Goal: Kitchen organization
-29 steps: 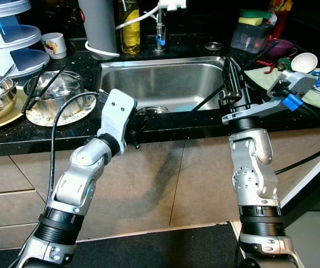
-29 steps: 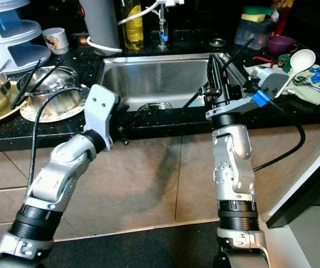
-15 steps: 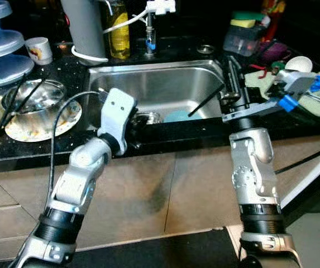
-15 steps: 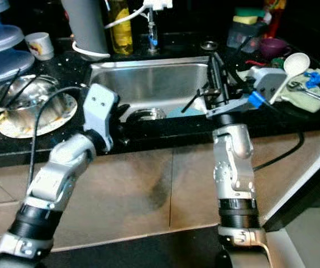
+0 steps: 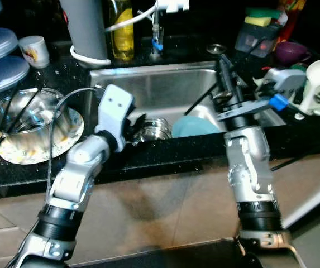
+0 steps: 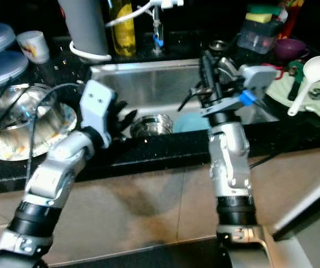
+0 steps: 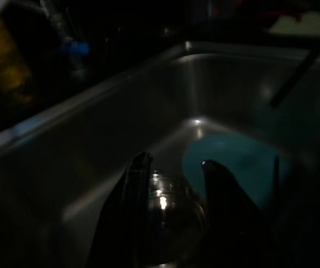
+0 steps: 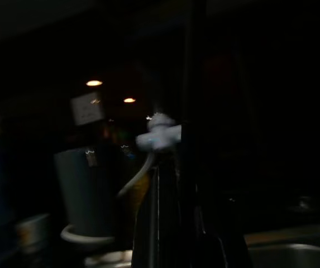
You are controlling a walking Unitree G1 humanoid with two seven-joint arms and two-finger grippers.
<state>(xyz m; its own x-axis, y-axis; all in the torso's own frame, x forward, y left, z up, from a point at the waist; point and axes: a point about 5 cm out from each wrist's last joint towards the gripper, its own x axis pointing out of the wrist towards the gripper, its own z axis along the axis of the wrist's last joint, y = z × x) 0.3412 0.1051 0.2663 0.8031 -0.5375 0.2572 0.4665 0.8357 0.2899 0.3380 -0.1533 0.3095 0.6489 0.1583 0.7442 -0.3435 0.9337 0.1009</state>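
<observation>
Steel bowl (image 5: pixel 31 120) on plate (image 5: pixel 14 153), left on black tabletop (image 5: pixel 165 159). Left gripper (image 7: pixel 173 167) over sink (image 5: pixel 165 84) front edge, jaws parted above small steel cup (image 5: pixel 154 129). Teal plate (image 5: pixel 196 125) just beside cup in basin. Right gripper (image 5: pixel 222 67) raised above sink's right side, pointing up; cannot tell jaw state. White ladle (image 5: pixel 316 75) on cloth, far right.

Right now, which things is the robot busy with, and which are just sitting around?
Busy with:
- left gripper, open, over the small steel bowl in the sink

Sitting around:
- teal plate
- white ladle
- yellow bottle
- white mug
- big steel bowl
</observation>
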